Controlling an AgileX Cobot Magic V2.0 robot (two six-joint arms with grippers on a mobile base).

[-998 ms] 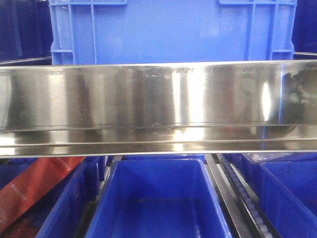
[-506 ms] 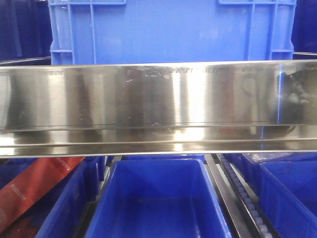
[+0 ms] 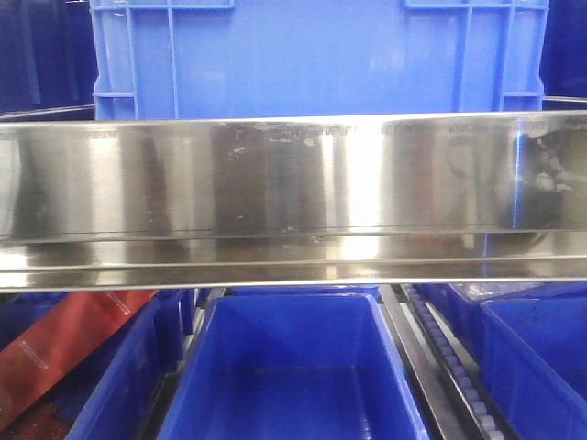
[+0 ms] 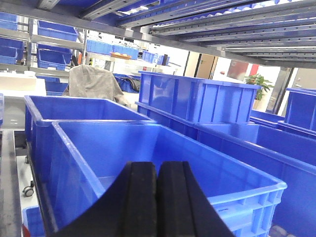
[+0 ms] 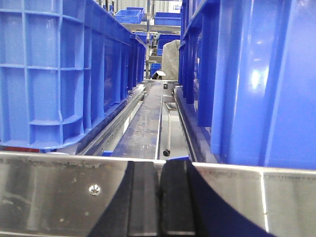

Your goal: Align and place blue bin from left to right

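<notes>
In the front view, the blue bin [image 3: 316, 57] fills the upper middle of the frame, standing behind a wide steel rail [image 3: 293, 197] that runs across the whole picture. The rail hides the bin's base. Its smooth panel faces the camera, with ribbed corner posts at left and right. Below the rail, at the bottom centre, an open darker bin [image 3: 293, 376] is seen from above. A red packet [image 3: 55, 353] lies in the bottom left, and a roller track [image 3: 454, 367] slants down at the bottom right.

In the left wrist view, the left gripper [image 4: 157, 197] sits at bottom centre, its two black pads pressed together with nothing between them. Just beyond it is an open crate [image 4: 148, 163], with more blue crates behind and to the right.

In the right wrist view, the right gripper [image 5: 160, 197] is likewise clenched on nothing, in front of the steel rail. Tall blue bin walls stand at left and right, with a metal channel [image 5: 153, 118] receding between them.
</notes>
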